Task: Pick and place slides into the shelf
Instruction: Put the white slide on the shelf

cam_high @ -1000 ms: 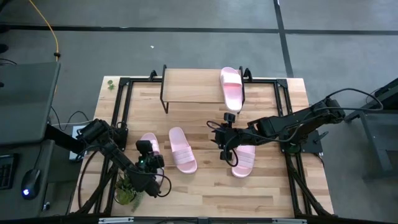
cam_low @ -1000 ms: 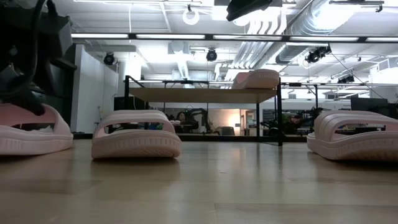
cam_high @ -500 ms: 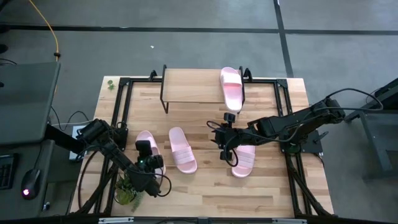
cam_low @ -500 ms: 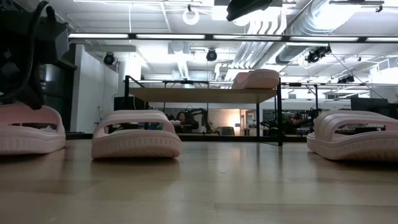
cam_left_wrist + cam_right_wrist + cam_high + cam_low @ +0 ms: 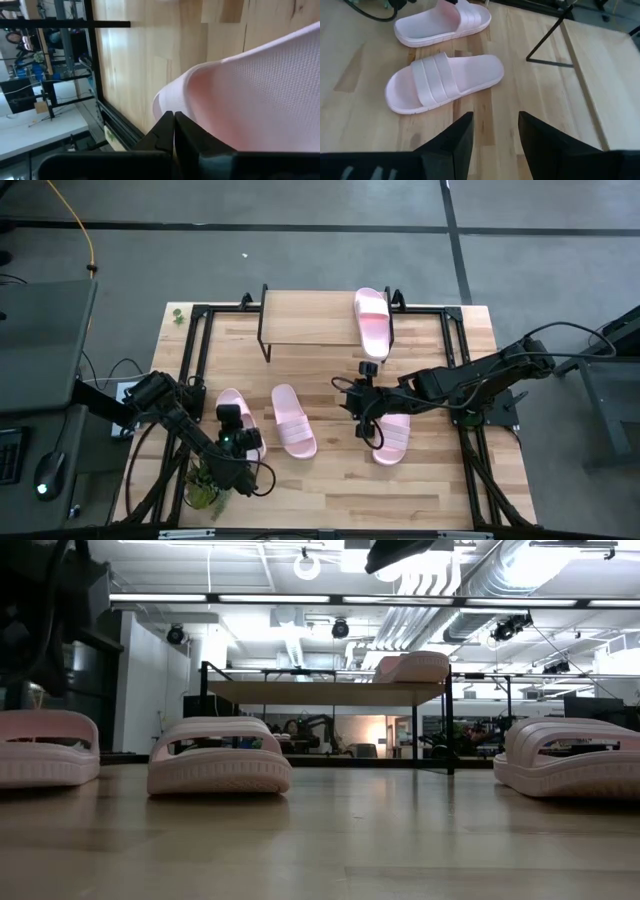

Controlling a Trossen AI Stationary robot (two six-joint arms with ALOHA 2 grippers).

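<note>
Closing left gripper (image 5: pixel 237 442) jaws now pinching slide (image 5: pixel 238 412) near table's (image 5: pixel 330 480) front-left corner, open a second ago; reopen next. Right gripper (image 5: pixel 362 412) hovering mid-table, fingers spread. One slide (image 5: pixel 371 320) sitting on shelf (image 5: pixel 305 320)

Bright, even light from ceiling strip lamps (image 5: pixel 330 601); the near desk (image 5: pixel 320 850) is blurred, shadows soft.

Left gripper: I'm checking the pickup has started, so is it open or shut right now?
Shut. In the left wrist view the two dark fingers meet with no gap, at the strap of the leftmost slide. Whether they actually pinch it, I cannot tell.
</note>
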